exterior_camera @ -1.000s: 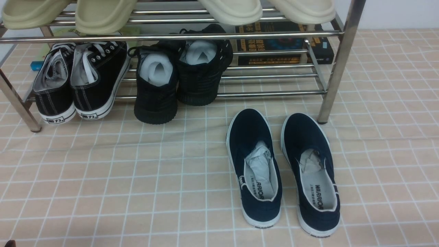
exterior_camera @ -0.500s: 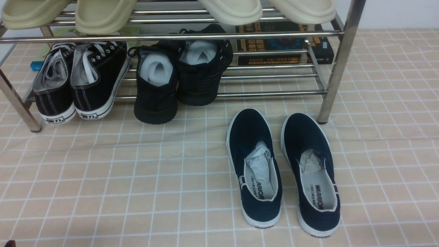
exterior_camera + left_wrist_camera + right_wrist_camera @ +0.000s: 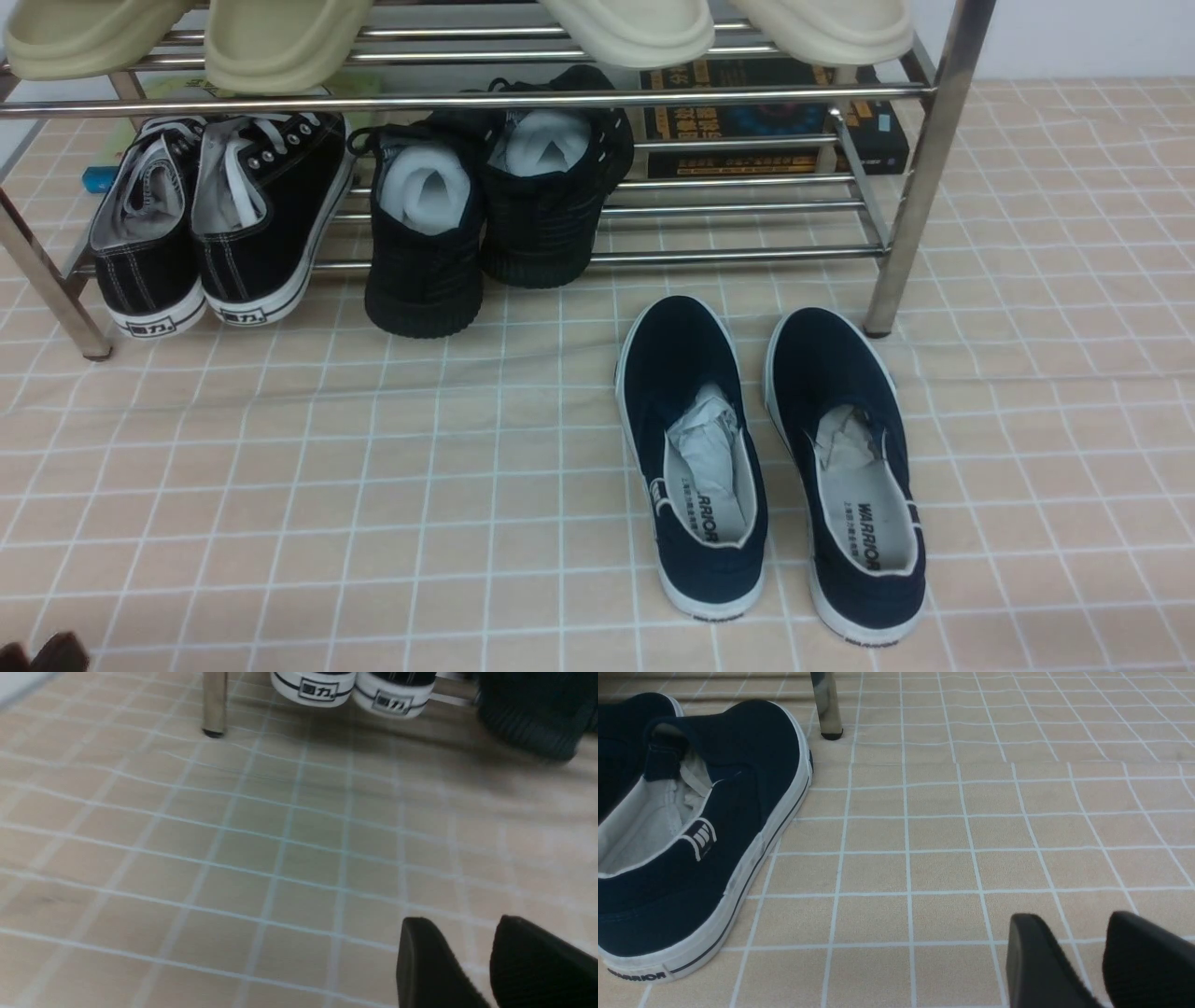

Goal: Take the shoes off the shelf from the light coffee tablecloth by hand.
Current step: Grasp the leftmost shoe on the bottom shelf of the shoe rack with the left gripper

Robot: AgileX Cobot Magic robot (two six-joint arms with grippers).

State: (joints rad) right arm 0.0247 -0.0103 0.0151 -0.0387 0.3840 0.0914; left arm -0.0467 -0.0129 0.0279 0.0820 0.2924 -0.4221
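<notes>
The black canvas lace-up shoes [image 3: 215,219] stand on the left of the chrome shelf's [image 3: 467,98] lower tier, heels toward me. Their white heels also show in the left wrist view [image 3: 350,686]. The shelf stands on the light coffee tablecloth [image 3: 373,467]. My left gripper [image 3: 460,921] is open and empty, low over the cloth in front of the shoes and well short of them; its tip shows at the front view's bottom left corner [image 3: 42,653]. My right gripper [image 3: 1066,917] is open and empty over bare cloth, right of the navy slip-ons.
Navy slip-ons [image 3: 775,467] lie on the cloth in front of the shelf's right leg [image 3: 920,168]. Black knit sneakers [image 3: 485,205] stuffed with white paper sit mid-shelf. Cream slippers [image 3: 280,37] rest on the upper tier. Dark books [image 3: 766,121] lie behind. The left leg [image 3: 215,704] stands beside the shoes.
The left gripper's tip has come a little further into the front view's bottom left corner. The shoes and shelf have not moved.
</notes>
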